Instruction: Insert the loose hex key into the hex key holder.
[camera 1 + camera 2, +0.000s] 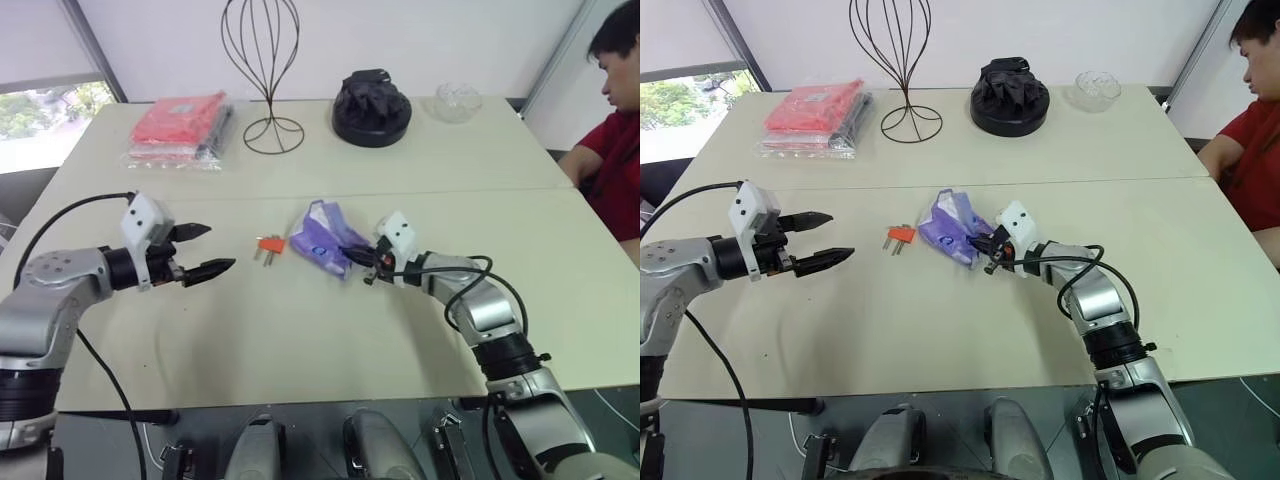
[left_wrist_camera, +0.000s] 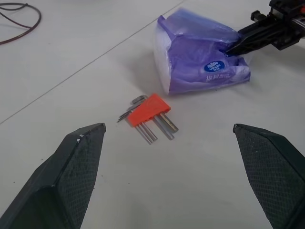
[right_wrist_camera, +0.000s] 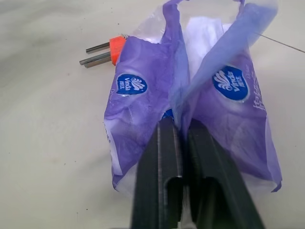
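**Right hand pinches purple packet as hex key holder lies on the worktop**

The robot's right hand (image 1: 992, 247) is clenched, its two black fingers (image 3: 162, 162) pressed together on a fold of the purple packet (image 1: 325, 238); the right wrist view shows the plastic film caught between them. The packet, a soft pack printed with blue round logos, rests on the pale worktop (image 1: 300, 340) near the middle of the scene. Just beside it, on the robot's left, lies the hex key holder (image 1: 270, 244), a small orange-red block lying flat with a few thin dark keys sticking out of it. The holder is close to the packet but apart from it. Whether any of the keys at the holder is the loose hex key cannot be told.

The left hand (image 1: 198, 252) hangs above the worktop, released, its fingers spread wide and pointing toward the holder, well short of it.

At the worktop's far side stand a red packaged bundle (image 1: 180, 128), a wire stand (image 1: 262, 75), a black object (image 1: 371, 108) and a glass bowl (image 1: 452, 102). A person in a red shirt (image 1: 615, 150) sits at the right edge.
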Controlling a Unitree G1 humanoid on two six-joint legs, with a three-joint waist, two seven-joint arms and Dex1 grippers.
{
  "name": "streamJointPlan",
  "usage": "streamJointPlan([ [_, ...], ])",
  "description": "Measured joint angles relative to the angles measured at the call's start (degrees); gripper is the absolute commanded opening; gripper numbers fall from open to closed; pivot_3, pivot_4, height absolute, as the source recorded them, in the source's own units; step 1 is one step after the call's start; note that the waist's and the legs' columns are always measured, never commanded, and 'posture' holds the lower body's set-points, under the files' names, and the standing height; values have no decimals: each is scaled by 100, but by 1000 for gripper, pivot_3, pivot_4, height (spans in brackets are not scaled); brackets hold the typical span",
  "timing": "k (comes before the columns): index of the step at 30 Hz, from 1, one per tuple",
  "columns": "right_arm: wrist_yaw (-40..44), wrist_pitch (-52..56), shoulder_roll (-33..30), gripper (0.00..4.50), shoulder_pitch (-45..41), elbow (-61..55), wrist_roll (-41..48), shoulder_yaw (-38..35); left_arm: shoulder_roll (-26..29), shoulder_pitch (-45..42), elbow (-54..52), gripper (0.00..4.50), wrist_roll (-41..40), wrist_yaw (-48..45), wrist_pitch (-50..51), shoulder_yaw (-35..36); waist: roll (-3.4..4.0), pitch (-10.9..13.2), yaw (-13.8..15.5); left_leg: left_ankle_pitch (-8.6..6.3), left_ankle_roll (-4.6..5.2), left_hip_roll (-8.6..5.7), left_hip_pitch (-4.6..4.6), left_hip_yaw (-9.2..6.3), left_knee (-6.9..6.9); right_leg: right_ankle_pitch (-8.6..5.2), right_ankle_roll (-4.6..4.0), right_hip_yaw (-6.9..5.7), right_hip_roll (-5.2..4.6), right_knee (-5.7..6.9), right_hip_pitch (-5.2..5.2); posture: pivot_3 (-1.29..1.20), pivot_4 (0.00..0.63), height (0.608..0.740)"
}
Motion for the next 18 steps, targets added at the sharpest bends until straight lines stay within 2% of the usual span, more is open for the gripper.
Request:
streamJointPlan([
  [5, -3, 53, -14, 82, 0, -27, 27, -118, -43, -3, 3, 4500, 13, 42, -10, -11, 0, 0, 5, 0, 0, 0, 0, 0, 0, 0, 0, 0, -1, 0, 0, 0, 150, 740],
  [8, -263, 108, -146, 82, -217, -67, 148, -597, -88, -30, 36, 4500, 29, 50, -21, -56, 11, 8, 9, 0, -1, -3, -2, 2, 1, 0, 0, 1, -6, 0, -1, 0, 150, 740],
  [13, -963, -49, -1059, 82, -924, -70, 20, -1730, -152, -103, 85, 4500, 95, 57, -67, -79, 11, 9, 52, 0, 0, -4, -2, -1, -4, 0, 1, -2, -7, -1, 0, 0, 150, 740],
  [18, -1495, -48, -1504, 82, -713, -56, -351, -2029, -300, -154, 138, 4500, 137, 55, -135, -126, 11, 8, -11, 0, 0, -1, 1, 9, -5, 0, 0, 5, -2, -3, -1, 0, 150, 740],
])
